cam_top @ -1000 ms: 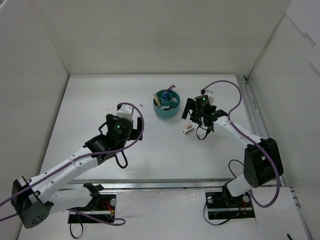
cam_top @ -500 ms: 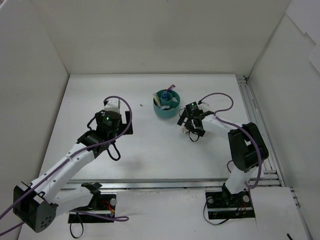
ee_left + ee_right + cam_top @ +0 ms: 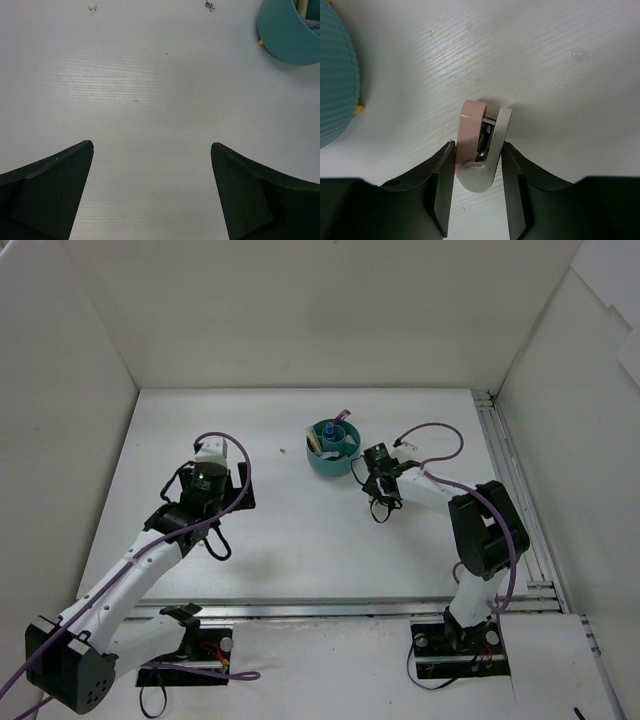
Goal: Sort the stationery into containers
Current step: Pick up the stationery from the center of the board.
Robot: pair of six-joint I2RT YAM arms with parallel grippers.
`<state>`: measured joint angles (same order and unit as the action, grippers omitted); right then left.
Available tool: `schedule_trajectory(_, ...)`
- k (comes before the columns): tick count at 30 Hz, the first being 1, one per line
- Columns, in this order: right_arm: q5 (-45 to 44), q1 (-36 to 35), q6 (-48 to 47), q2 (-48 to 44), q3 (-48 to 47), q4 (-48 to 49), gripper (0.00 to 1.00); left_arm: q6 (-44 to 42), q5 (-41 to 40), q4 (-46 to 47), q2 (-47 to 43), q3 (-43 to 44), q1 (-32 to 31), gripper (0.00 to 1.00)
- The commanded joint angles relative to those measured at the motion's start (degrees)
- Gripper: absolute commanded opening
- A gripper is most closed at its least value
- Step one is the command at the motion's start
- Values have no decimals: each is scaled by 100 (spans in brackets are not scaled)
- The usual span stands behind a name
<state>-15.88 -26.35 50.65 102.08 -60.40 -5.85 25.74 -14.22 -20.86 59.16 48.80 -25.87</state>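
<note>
A small pink-and-white stapler (image 3: 472, 125) lies on the white table just right of the teal round organizer (image 3: 335, 85). My right gripper (image 3: 479, 146) is shut on it, a black finger pressed against each side. From above, the right gripper (image 3: 378, 480) covers the stapler, close to the organizer (image 3: 331, 447), which holds a blue-capped bottle (image 3: 329, 432) and some pens. My left gripper (image 3: 152, 145) is open over bare table with nothing between its fingers, and in the top view it (image 3: 210, 478) sits well left of the organizer (image 3: 290, 35).
A tiny yellow piece (image 3: 358, 107) sticks out at the organizer's base. White walls enclose the table on the left, back and right. A metal rail (image 3: 505, 470) runs along the right side.
My right gripper moved left and down over the stapler and closed on it. The left arm drew back to the left, still open.
</note>
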Motion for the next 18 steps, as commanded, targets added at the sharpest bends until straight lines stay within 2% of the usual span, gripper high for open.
schedule_trajectory(1, -635, -37, 6, -118, -297, -13, 31, -130, 112, 197, -229, 78, 160, 100)
schedule_trajectory(2, -636, -37, -72, -127, -314, -22, 24, -139, 130, 197, -246, 69, 161, 100)
schedule_trajectory(6, -697, -46, -485, -250, -411, -4, 23, -139, 253, 302, -290, -28, 266, 100)
schedule_trajectory(9, -706, -107, -1406, -443, -770, 118, 25, -139, 340, 354, -299, -54, 327, 100)
schedule_trajectory(10, -610, -151, -2131, -426, -911, 162, 27, -148, 367, 390, -291, -54, 328, 100)
schedule_trajectory(13, -145, -151, -3373, -269, -1508, 374, 27, -165, 472, 495, -247, -72, 381, 100)
schedule_trajectory(15, 294, -160, -3938, -180, -1904, 487, 23, -174, 508, 496, -194, -28, 433, 100)
schedule_trajectory(18, 621, -143, -4756, -136, -2194, 891, 24, -192, 490, 469, -185, -10, 433, 100)
